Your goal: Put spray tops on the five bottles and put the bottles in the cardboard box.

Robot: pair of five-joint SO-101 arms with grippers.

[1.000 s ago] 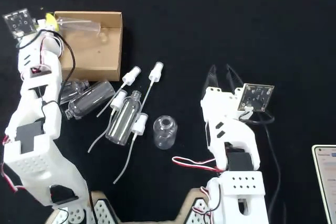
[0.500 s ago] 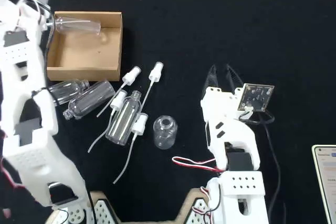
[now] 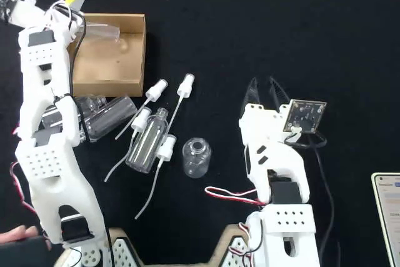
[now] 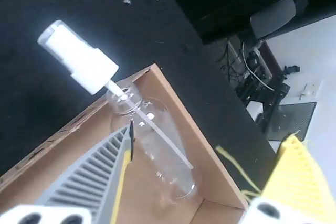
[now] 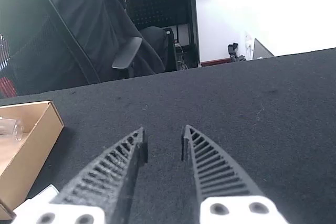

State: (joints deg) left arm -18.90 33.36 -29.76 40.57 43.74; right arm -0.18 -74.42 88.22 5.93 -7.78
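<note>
Not yet capped, bottle (image 4: 157,140) (lying), inside cardboard box (image 3: 109,60)

Plain black: table (image 3: 325,35). Plain brown: cardboard box (image 3: 112,70). Clear, colourless: bottles (image 3: 149,139). White: spray tops (image 3: 156,89) and arms (image 3: 47,173). Red and white: wires (image 3: 228,193). Left gripper (image 4: 210,135): one finger (image 4: 89,179) grey, ribbed, yellow-edged; other finger (image 4: 296,177) solid yellow. Right gripper (image 5: 163,129): fingers (image 5: 105,177) black, ribbed.

We find one clear bottle (image 4: 157,145) lying in the open box (image 3: 106,70), its white top (image 4: 79,64) jutting past the wall. Outside, three bare bottles (image 3: 147,142) lie flat and one short bottle (image 3: 196,156) stands upright among four loose tops (image 3: 156,89).
</note>
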